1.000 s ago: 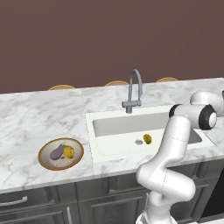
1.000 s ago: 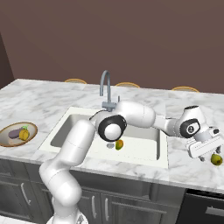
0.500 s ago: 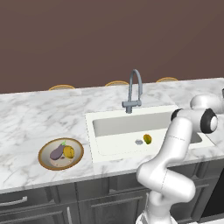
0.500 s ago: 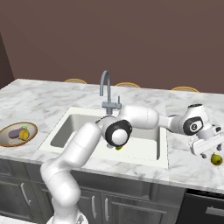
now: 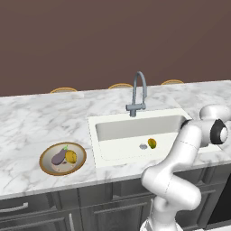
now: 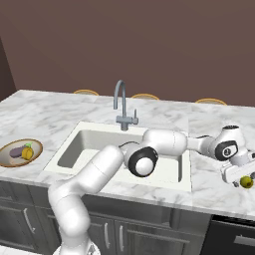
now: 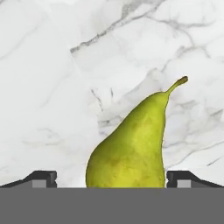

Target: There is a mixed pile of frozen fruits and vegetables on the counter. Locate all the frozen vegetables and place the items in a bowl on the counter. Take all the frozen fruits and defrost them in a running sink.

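Since the earlier frames the arm has swung further right and dropped: claw (image 6: 241,175) now sits low over the worktop (image 6: 209,191) right of the sink (image 5: 135,135), straddling a pear (image 7: 131,144) that lies on the marble. Fingers spread wide, one tip either side of the fruit, nothing gripped yet.

State of play: eggplant (image 5: 58,156) and yellow-orange vegetable (image 5: 71,156) are in the bowl (image 5: 45,168), so veg looks done. One fruit (image 5: 152,143) already lies in the basin next to the drain. No water visible from the tap (image 5: 139,92).

Risks from here:
- Pear tapers hard toward the stem; closing on the slope could squirt it out sideways. Want the fingertips (image 7: 41,178) on the fat belly.
- It's lying loose on smooth marble, so any nudge before closing may roll it.
- Arm is stretched far right; the carry back must clear the sink rim.
- Tap appears off, so defrosting isn't satisfied by the drop alone.
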